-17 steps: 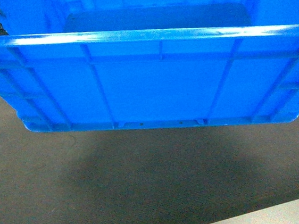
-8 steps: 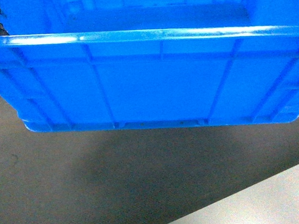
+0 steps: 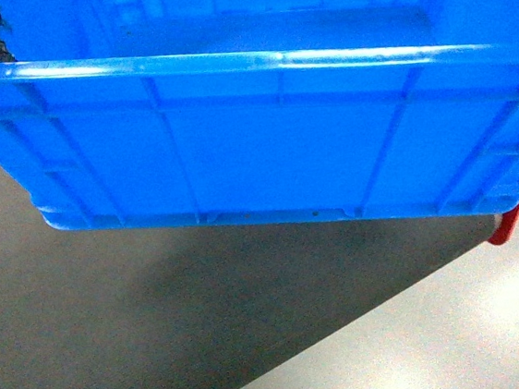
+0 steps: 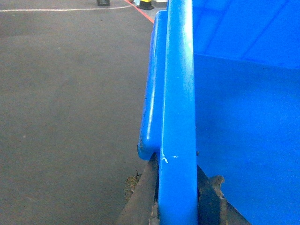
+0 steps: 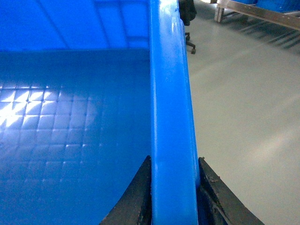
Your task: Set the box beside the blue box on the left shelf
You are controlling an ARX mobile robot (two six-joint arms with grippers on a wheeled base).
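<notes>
From the head camera, we see one large bright blue plastic crate (image 3: pixel 263 138) filling the upper half of the view, its ribbed side wall facing us and its thick rim running from the left edge to the right edge. It hangs clear of a dark grey floor (image 3: pixel 116 330), carried above it. A paler floor area (image 3: pixel 460 331) shows at the lower right corner, and a small red piece (image 3: pixel 507 224) peeks out beneath the crate's lower right corner. No second blue box appears here.

From the left wrist camera, we see the crate's rim running up the middle of the picture, with the left gripper (image 4: pixel 177 206) clamped across it at the bottom edge, one dark finger on each side of the rim.

From the right wrist camera, we see the opposite rim and the crate's empty grid-patterned bottom. The right gripper (image 5: pixel 174 197) pinches this rim the same way. At the top right corner a silvery metal rack (image 5: pixel 262 11) stands well apart, across the pale floor.

We judge the crate lifted and in transit; reaching the shelf and setting it down are still to do.
</notes>
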